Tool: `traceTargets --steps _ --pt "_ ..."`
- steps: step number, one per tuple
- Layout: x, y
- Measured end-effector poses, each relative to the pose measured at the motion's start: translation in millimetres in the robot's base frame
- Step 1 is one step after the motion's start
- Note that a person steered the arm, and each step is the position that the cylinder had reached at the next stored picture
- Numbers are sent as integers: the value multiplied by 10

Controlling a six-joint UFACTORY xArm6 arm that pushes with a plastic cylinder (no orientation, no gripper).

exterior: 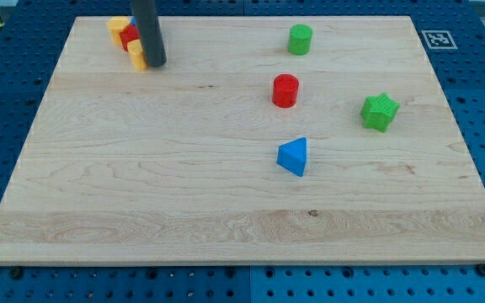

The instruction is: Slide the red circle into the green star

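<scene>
The red circle (285, 90) stands on the wooden board (183, 185) a little right of centre, in the upper half. The green star (380, 111) lies to its right and slightly lower, apart from it. My tip (157, 62) is at the view's top left, far to the left of the red circle, touching or right beside a cluster of blocks there. The rod hides part of that cluster.
A green circle (301, 39) stands above the red circle near the top edge. A blue triangle (293, 156) lies below the red circle. The top-left cluster holds a yellow block (118, 25), a red block (129, 37), another yellow block (137, 56) and a mostly hidden blue block.
</scene>
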State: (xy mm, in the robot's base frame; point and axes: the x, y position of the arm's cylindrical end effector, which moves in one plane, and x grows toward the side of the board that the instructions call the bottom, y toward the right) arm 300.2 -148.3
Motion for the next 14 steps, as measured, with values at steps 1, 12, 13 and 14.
traceTargets --steps 1,12,13,14 --pt "-61 -18" --pt "1236 2403" --pt "1278 2362" --pt "1518 2292"
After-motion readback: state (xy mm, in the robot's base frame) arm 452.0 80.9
